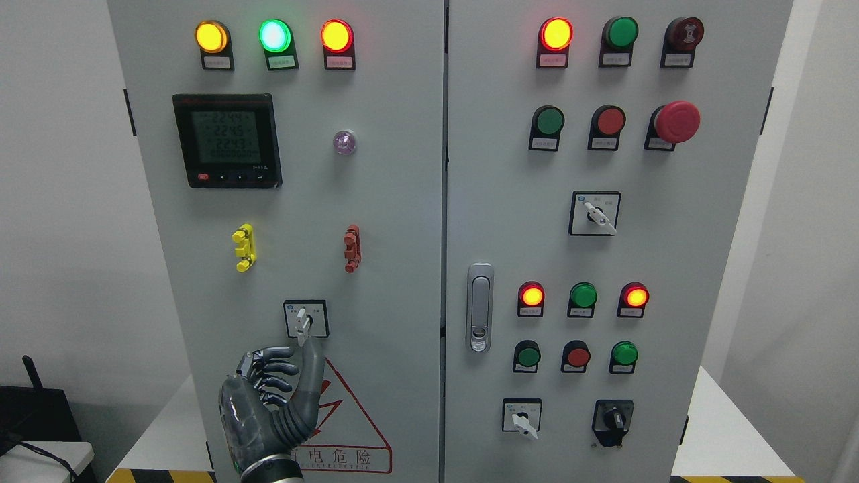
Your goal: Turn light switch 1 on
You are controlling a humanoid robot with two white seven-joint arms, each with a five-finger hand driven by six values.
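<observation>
On the left door of the grey cabinet (376, 201) sits a rotary switch (305, 319), a white knob on a black-framed plate, pointing roughly straight up. My left hand (299, 350) is just beneath it, its arm coming up from the bottom edge. The thumb (311, 365) points up and its tip reaches the knob's lower end. The other fingers (275, 369) are half curled toward the thumb and hold nothing. The right hand is out of view.
A red warning triangle (349, 429) lies below the switch. Above it are a yellow clip (244, 247), a red clip (351, 248), a meter (227, 140) and three lit lamps. The right door carries a latch (480, 307), buttons and more rotary switches (594, 214).
</observation>
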